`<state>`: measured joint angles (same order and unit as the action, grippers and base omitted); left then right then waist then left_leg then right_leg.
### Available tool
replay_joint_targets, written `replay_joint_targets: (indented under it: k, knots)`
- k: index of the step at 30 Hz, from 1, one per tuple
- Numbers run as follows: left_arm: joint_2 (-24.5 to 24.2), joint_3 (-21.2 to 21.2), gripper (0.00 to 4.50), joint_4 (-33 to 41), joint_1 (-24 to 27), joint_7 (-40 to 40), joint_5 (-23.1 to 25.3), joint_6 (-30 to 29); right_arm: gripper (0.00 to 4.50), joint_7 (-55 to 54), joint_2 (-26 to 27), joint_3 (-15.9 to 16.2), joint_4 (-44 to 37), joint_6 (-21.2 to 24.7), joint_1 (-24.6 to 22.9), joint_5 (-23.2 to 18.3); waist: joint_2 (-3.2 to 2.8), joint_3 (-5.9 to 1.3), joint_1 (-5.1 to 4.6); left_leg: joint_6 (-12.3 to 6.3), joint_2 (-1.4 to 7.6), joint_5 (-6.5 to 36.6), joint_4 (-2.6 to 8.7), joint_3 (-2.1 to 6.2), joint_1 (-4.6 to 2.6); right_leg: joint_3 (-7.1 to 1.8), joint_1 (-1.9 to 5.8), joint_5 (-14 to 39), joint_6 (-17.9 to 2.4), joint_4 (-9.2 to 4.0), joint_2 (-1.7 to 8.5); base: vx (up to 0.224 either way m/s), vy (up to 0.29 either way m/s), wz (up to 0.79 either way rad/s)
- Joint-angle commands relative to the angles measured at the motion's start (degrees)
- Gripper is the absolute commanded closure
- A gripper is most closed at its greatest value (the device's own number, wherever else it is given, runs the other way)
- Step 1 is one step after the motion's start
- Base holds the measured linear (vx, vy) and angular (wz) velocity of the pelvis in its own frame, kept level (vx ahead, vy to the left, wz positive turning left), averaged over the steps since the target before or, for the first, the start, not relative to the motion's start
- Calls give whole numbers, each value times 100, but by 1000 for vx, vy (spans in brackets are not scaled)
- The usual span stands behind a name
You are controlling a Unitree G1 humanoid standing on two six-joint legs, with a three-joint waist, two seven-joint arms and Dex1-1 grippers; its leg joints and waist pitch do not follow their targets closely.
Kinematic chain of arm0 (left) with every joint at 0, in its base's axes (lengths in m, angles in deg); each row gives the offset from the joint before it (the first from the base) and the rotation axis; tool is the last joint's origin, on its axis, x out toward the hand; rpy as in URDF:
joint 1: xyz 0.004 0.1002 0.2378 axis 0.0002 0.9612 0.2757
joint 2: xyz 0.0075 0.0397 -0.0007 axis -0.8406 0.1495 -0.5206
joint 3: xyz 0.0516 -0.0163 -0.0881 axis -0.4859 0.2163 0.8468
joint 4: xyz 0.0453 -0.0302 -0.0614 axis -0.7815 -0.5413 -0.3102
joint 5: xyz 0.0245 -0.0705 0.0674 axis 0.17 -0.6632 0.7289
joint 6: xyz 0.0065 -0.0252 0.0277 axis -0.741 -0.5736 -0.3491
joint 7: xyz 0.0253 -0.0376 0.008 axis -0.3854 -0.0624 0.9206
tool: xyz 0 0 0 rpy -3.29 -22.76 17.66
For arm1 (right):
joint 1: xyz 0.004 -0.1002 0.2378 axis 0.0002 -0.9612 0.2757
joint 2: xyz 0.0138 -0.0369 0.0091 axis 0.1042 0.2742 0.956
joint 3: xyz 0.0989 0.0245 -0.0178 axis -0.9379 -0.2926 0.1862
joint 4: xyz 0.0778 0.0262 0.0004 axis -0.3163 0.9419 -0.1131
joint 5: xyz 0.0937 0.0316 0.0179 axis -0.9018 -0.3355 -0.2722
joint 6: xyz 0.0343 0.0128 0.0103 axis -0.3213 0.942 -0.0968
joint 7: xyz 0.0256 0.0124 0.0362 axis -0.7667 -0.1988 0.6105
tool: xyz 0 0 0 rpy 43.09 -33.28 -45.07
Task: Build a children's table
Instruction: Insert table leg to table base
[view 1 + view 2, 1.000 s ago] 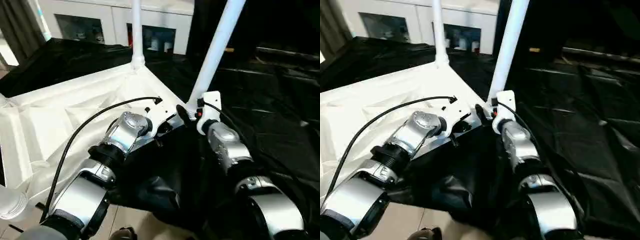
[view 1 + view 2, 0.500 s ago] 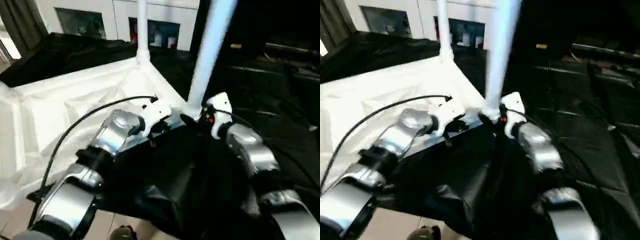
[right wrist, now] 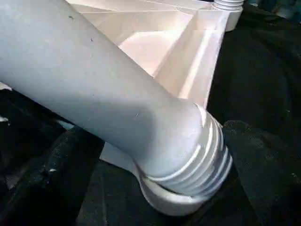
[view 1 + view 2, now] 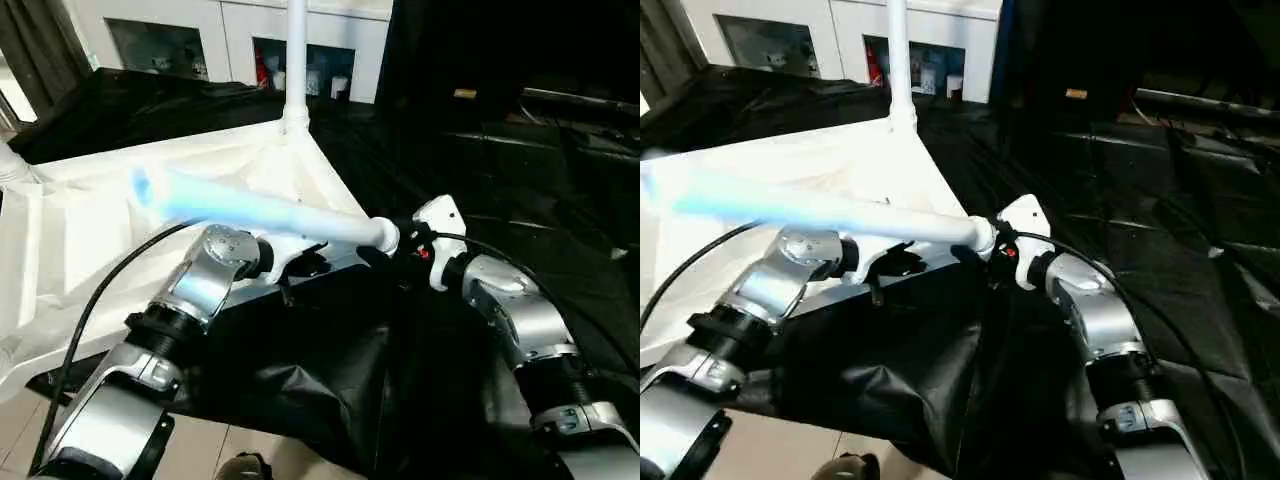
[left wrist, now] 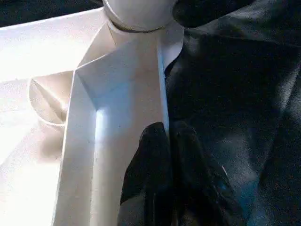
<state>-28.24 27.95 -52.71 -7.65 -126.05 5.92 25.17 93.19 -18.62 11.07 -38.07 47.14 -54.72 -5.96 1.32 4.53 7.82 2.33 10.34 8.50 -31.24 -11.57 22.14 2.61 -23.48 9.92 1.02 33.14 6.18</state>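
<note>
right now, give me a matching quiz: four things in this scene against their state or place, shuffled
Things:
1. near leg
2. far leg
3. left gripper
4. cabinet

States or places:
A. shut, at the table top's rim
B. upright in a far corner socket
C. behind the black cloth, with glass doors
D. tipped over, lying across the top, threaded end by the right gripper

Pairs: 1-D, 2-B, 3-A, 4-C
</note>
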Motion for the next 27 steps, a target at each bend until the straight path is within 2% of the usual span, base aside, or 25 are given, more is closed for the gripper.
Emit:
replay_joint_targets:
  k: [1,7,10,12,14,16,27]
  knots:
    - [-30,-287,450,53,199,-246,63,-174,4,-23,55,73,-196,109,-25,-18,29,-424,-3,-336,259,985,287,96,-135,-163,264,316,-1462,-217,231,0,0,0]
    - [-47,-322,450,138,197,-328,71,-243,4,45,101,161,-273,186,-52,-21,2,-431,1,-213,258,1141,293,103,-149,-165,263,424,-1433,-220,225,0,0,0]
    - [-78,-340,450,177,195,-356,72,-271,37,77,79,151,-229,156,-54,-14,1,-441,5,-196,251,1109,279,103,-144,-166,273,333,-1437,-206,228,0,0,0]
    - [-105,-350,450,203,194,-386,85,-281,40,98,59,149,-221,153,-64,-13,-1,-449,8,-221,244,1033,266,100,-145,-164,277,218,-1459,-190,222,0,0,0]
    - [-124,-364,450,244,205,-413,107,-296,71,111,39,153,-232,162,-84,-6,-13,-456,14,-238,244,984,254,99,-148,-163,278,121,-1495,-177,220,0,0,0]
    - [-135,-386,450,267,212,-436,112,-301,77,137,20,165,-211,146,-100,10,-18,-452,17,-224,246,1037,256,101,-147,-160,279,167,-1504,-180,219,0,0,0]
    - [-237,-467,450,307,214,-511,159,-206,170,259,-15,207,-55,-15,-234,56,-22,-434,28,42,259,1660,292,133,-155,-174,251,920,-1340,-232,244,0,0,0]
